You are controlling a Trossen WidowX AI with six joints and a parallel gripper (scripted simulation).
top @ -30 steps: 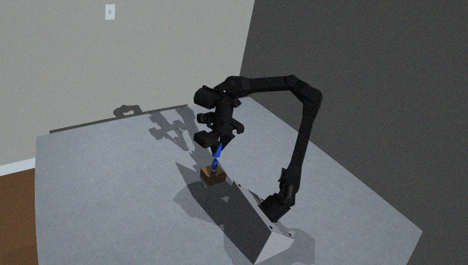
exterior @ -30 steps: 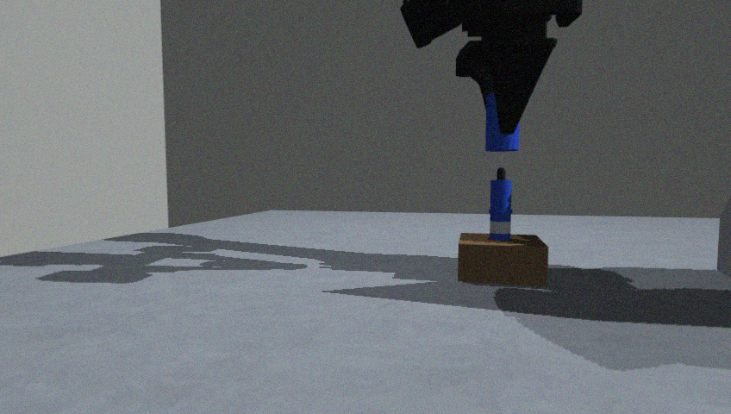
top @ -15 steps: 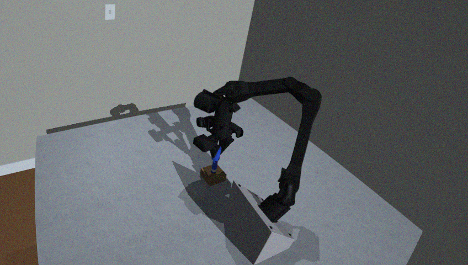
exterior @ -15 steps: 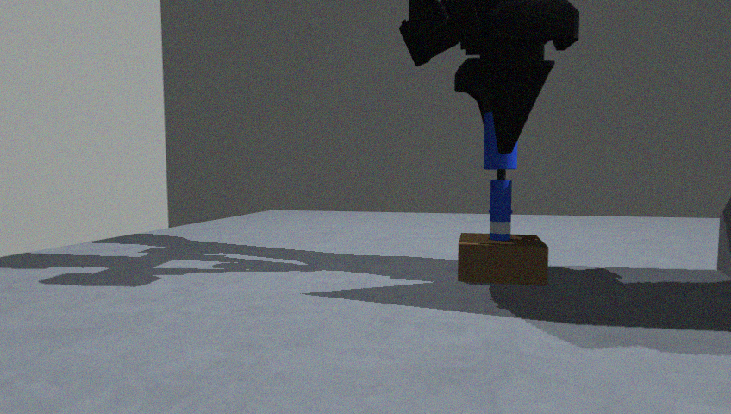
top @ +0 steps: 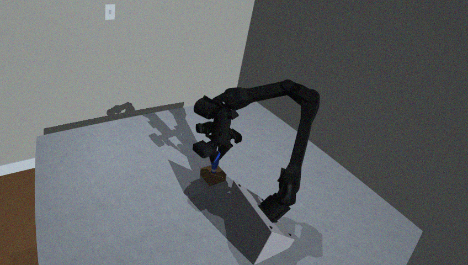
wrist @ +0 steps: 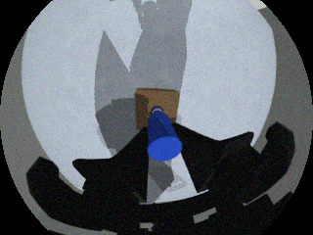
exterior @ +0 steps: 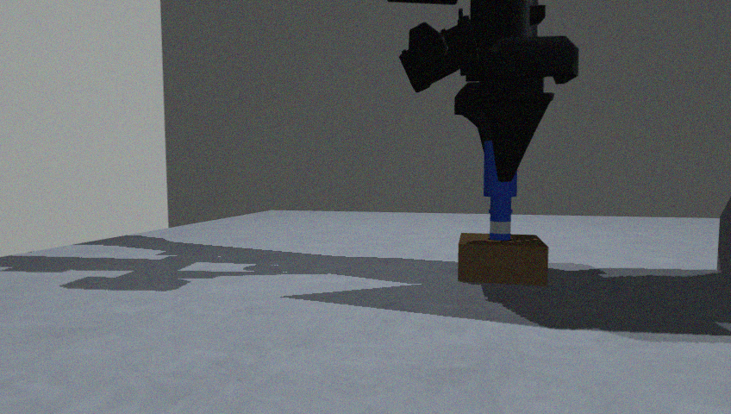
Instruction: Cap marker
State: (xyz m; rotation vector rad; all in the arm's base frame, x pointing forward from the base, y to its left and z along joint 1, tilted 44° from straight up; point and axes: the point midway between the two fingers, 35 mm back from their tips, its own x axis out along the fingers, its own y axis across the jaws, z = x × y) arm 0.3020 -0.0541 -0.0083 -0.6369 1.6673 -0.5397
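A blue marker (exterior: 500,217) (top: 213,169) stands upright in the brown holder block (exterior: 502,261) (top: 214,179) (wrist: 164,98) on the table. My gripper (exterior: 505,172) (top: 219,154) is shut on the blue cap (exterior: 491,177) (top: 216,159) (wrist: 163,139) and hangs straight above the block. The cap's lower end sits over the top of the marker, so cap and marker read as one blue column. A grey band of the marker shows just above the block. In the wrist view the cap hides the marker.
The arm's base (top: 274,206) stands on the table right of the block, next to a grey wedge-shaped mount (top: 262,229). A dark shadow (top: 108,118) runs along the table's far edge. Walls close the back and right.
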